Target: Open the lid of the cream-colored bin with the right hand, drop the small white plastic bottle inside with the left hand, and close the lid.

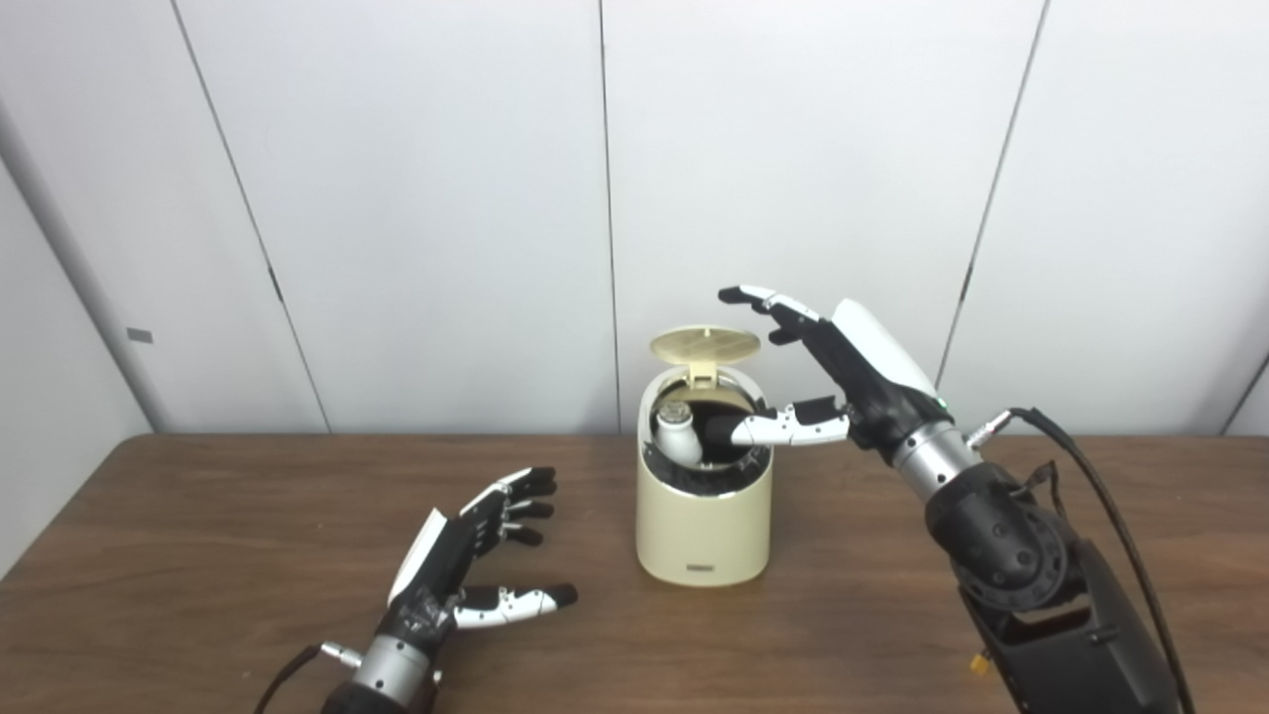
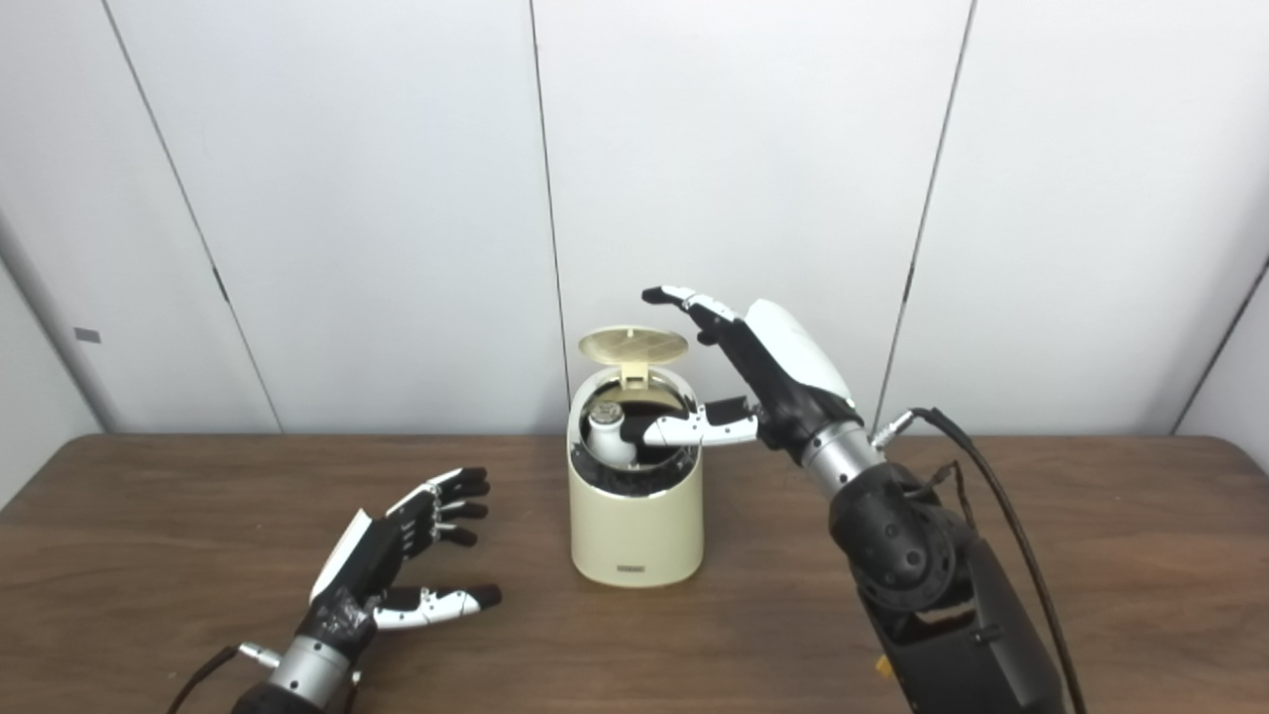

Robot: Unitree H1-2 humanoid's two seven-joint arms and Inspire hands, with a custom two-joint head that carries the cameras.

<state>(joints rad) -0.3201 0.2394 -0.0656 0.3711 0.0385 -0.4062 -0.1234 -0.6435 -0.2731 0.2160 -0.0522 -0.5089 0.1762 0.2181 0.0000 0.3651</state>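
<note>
The cream-colored bin (image 1: 704,526) stands on the table's middle with its round lid (image 1: 705,343) swung up at the back. The small white plastic bottle (image 1: 679,434) leans inside the bin's dark opening, its top showing above the rim. My right hand (image 1: 843,377) hovers at the bin's right side, open, thumb reaching over the rim into the opening and fingers stretched out above and to the right of the lid. My left hand (image 1: 476,555) is low over the table left of the bin, open, palm turned toward it, holding nothing.
The brown wooden table (image 1: 198,555) runs across the whole view. White wall panels (image 1: 426,198) close it off right behind the bin. A black cable (image 1: 1100,496) loops beside the right forearm.
</note>
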